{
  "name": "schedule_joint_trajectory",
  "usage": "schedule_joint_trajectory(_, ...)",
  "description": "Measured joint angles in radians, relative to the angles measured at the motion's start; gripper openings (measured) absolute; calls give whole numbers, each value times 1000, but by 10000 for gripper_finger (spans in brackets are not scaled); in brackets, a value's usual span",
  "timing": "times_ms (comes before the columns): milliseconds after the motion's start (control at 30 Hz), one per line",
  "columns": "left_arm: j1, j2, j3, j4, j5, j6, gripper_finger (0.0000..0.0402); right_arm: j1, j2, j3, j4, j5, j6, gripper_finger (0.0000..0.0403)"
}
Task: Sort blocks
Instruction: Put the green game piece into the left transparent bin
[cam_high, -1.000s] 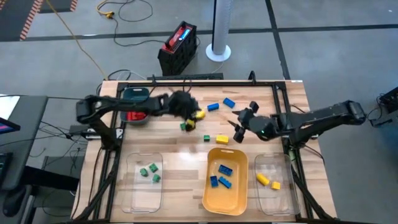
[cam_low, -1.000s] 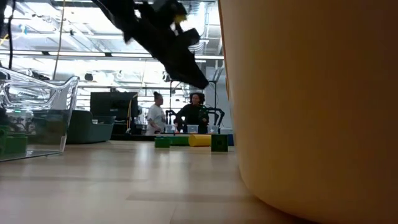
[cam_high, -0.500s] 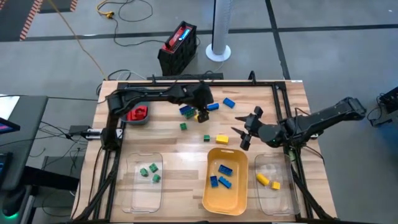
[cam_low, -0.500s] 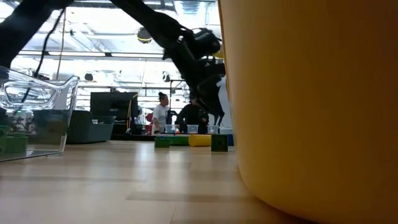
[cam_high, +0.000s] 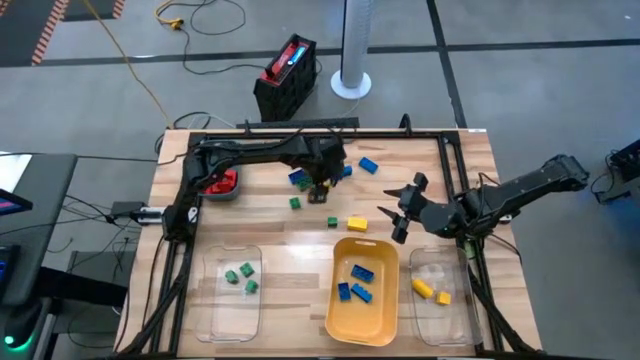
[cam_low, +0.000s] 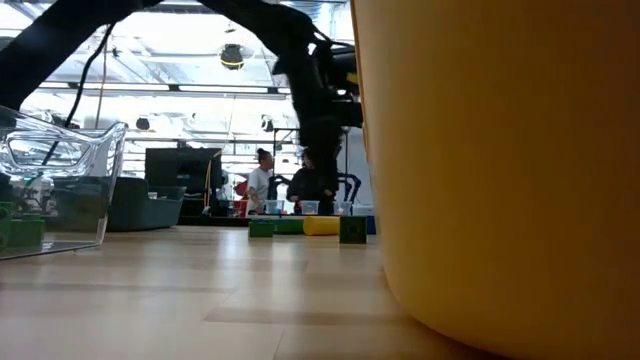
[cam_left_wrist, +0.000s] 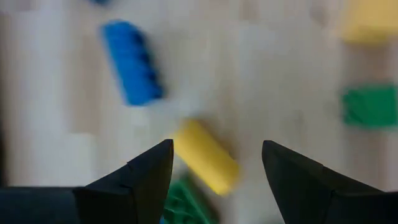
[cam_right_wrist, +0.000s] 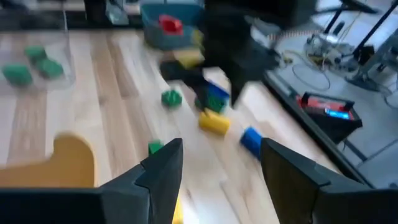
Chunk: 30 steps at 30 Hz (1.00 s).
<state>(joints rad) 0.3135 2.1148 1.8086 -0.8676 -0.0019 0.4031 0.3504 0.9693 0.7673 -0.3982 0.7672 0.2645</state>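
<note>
The left gripper (cam_high: 320, 187) hangs over the far middle of the wooden table (cam_high: 270, 225), fingers spread wide with nothing between them; in its wrist view a yellow block (cam_left_wrist: 205, 157) lies on the wood directly below the gap, a blue block (cam_left_wrist: 132, 62) just beyond it and a green block (cam_left_wrist: 372, 106) off to one side. The right gripper (cam_high: 400, 212), also wide open and empty, hovers over bare wood near the table's right side, with the yellow tray (cam_high: 362, 290) just in front of it and a loose yellow brick (cam_high: 357, 224) lying beside it towards the table's middle. Sorted blocks sit in the left clear tray (cam_high: 232, 290), the yellow tray and the right clear tray (cam_high: 440, 290); a teal tray (cam_high: 222, 185) holds red pieces. Two people (cam_low: 285, 185) stand far behind. No legible writing shows.
</note>
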Motion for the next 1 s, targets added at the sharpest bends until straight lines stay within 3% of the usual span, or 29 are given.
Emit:
schedule_joint_trajectory(167,-75,-85,-130,83,25,85,240,32,-15,0,-79,40,56,230)
schedule_joint_trajectory(400,-159,-198,-321,285,-14,61,240,57,-15,0,-73,47,94,230)
schedule_joint_trajectory(700,-215,-184,-343,326,-16,-146,242,18,28,0,7,47,96,220)
schedule_joint_trajectory(1000,-252,-110,-371,440,-34,-180,242,12,68,0,37,34,97,216)
